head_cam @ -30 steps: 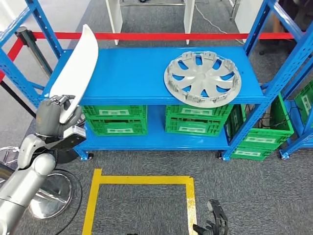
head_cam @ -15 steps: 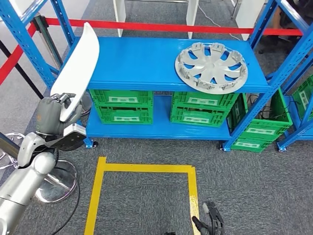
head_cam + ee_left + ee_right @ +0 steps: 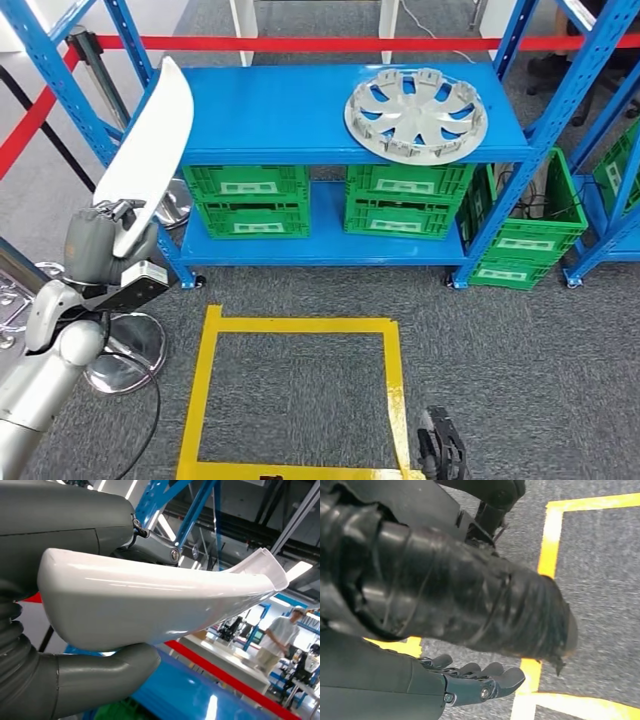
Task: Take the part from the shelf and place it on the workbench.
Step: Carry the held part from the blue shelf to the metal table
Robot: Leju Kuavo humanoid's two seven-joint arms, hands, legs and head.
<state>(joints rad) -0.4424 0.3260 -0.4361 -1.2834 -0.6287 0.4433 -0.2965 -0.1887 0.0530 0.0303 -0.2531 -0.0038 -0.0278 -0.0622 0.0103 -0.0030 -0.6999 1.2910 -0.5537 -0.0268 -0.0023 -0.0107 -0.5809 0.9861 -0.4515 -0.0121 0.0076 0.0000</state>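
Observation:
My left hand [image 3: 102,243] grips the lower end of a long white curved part [image 3: 149,145], which stands up tilted in front of the left end of the blue shelf [image 3: 287,105]. Close up, the white part [image 3: 151,602] lies between the grey thumb and the fingers of my left hand [image 3: 56,605]. My right hand [image 3: 441,452] hangs low at the picture's bottom edge beside the yellow floor marking [image 3: 294,325]. That right hand [image 3: 471,680] has its fingers loosely bent and holds nothing.
A silver wheel cover [image 3: 415,113] lies on the shelf's right half. Green crates [image 3: 249,200] fill the lower shelf, more green crates [image 3: 528,235] stand to the right. A red barrier tape [image 3: 302,43] runs behind. A round chrome base [image 3: 124,350] sits on the carpet at left.
The whole scene has shifted: the shelf sits farther away and more floor with the yellow square shows, so the camera moved back. My left hand still holds the white part the same way.

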